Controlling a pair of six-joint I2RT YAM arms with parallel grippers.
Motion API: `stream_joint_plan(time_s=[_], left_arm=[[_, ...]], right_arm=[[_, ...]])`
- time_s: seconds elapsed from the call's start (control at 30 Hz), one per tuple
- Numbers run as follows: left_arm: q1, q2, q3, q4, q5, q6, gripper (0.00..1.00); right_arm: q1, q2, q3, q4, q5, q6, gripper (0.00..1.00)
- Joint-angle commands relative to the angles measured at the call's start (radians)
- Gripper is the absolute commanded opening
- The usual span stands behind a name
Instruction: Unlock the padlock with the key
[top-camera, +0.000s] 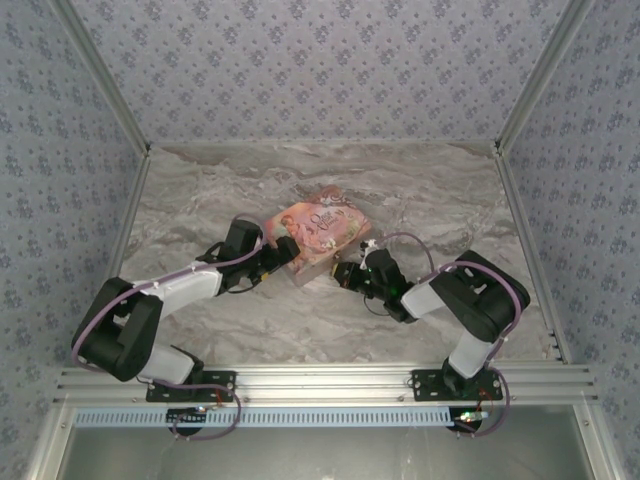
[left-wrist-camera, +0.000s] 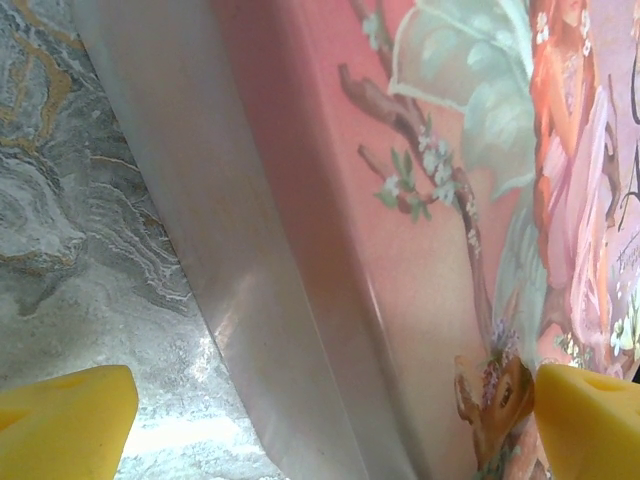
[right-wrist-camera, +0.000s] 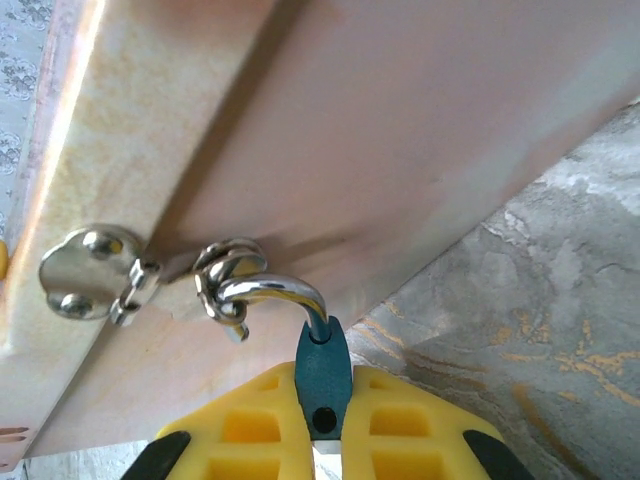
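The blue padlock (right-wrist-camera: 323, 375) is pinched between the yellow fingers (right-wrist-camera: 240, 420) of my right gripper (right-wrist-camera: 323, 405), which is shut on it. Its metal shackle (right-wrist-camera: 275, 290) curves up from the body and hooks through the ring of the hasp (right-wrist-camera: 90, 270) on the pink tin's (right-wrist-camera: 350, 120) front wall. One round hole in the padlock's top face shows empty. My left gripper (left-wrist-camera: 335, 425) is open and straddles the left edge of the tin (left-wrist-camera: 400, 200), one finger over the marble and one over the lid. From above, the tin (top-camera: 318, 232) lies mid-table between my left gripper (top-camera: 278, 252) and right gripper (top-camera: 350, 272).
The marbled tabletop (top-camera: 400, 180) stretches behind and to both sides of the tin. Metal frame posts (top-camera: 525, 110) and patterned walls enclose the area. An aluminium rail (top-camera: 330, 380) runs along the near edge by the arm bases.
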Motion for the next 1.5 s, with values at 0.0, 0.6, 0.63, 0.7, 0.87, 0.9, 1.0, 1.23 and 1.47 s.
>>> stream_joint_plan(time_s=[0.0,0.6,0.63,0.7,0.87,0.9,1.0,1.23,1.47], left_arm=[[0.004,0.049,-0.043,-0.143,-0.064,0.003,1.00],[0.004,0.091,-0.054,-0.114,-0.054,0.003,0.99],[0.004,0.094,-0.055,-0.112,-0.053,0.003,0.99],[0.005,0.099,-0.055,-0.111,-0.054,0.003,0.99],[0.011,0.103,-0.059,-0.105,-0.051,0.005,0.99],[0.013,0.103,-0.060,-0.106,-0.049,0.005,0.99],[0.022,0.102,-0.068,-0.102,-0.043,0.005,0.99],[0.050,0.105,-0.088,-0.095,-0.019,0.007,0.99],[0.058,0.099,-0.089,-0.097,-0.015,0.014,0.99]], right_arm=[[-0.021,-0.053,0.003,0.056,0.000,0.019,0.01],[-0.103,-0.058,0.037,0.093,-0.069,0.074,0.02],[-0.109,-0.057,0.040,0.093,-0.073,0.077,0.02],[-0.118,-0.054,0.048,0.090,-0.087,0.073,0.02],[-0.152,-0.041,0.056,0.072,-0.108,0.062,0.02],[-0.158,-0.037,0.058,0.074,-0.114,0.061,0.02],[-0.176,-0.026,0.072,0.064,-0.138,0.047,0.02],[-0.207,-0.016,0.107,0.046,-0.172,0.007,0.02],[-0.202,-0.003,0.135,-0.010,-0.208,-0.013,0.02]])
